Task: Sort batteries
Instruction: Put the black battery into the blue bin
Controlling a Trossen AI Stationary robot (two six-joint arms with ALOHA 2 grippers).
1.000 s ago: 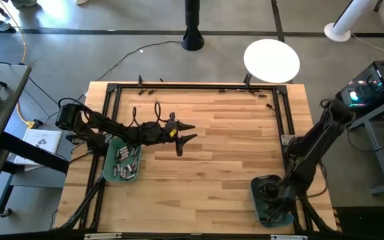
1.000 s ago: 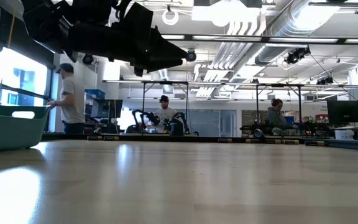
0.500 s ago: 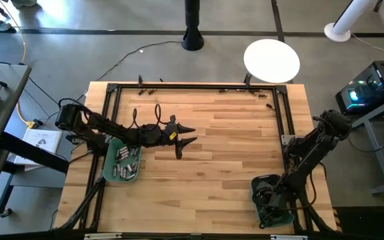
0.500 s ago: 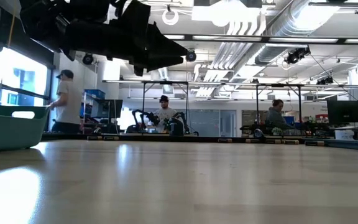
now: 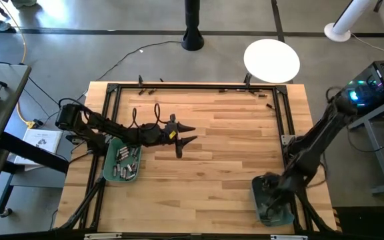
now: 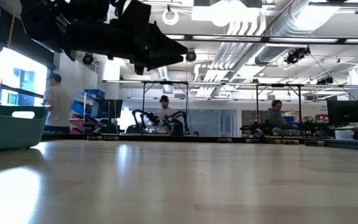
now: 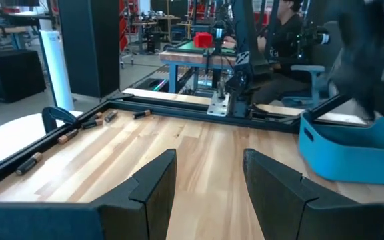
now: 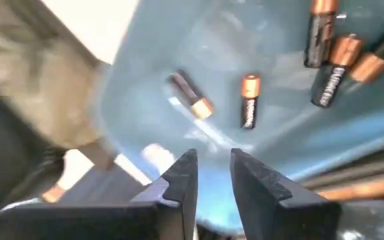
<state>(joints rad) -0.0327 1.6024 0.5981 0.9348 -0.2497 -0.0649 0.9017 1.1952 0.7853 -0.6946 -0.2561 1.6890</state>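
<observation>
Right wrist view: the right gripper [image 8: 211,175] hangs over the inside of a teal bin [image 8: 179,40], its two dark fingers [image 8: 179,180] a narrow gap apart with nothing between them. Below them on the bin floor lie loose copper-topped black batteries [image 8: 249,101], one beside the fingers' line and several clustered toward the far wall. In the high view this bin [image 5: 255,190] sits at the table's near right corner under the right arm. The left gripper [image 7: 205,180] hovers above the middle of the wooden table [image 5: 232,133], fingers well apart and empty. Beside the left arm a second teal bin [image 5: 109,175] holds silvery-grey batteries [image 5: 127,160]. A few more batteries [image 7: 79,130] lie along the far black frame rail [image 7: 179,103].
</observation>
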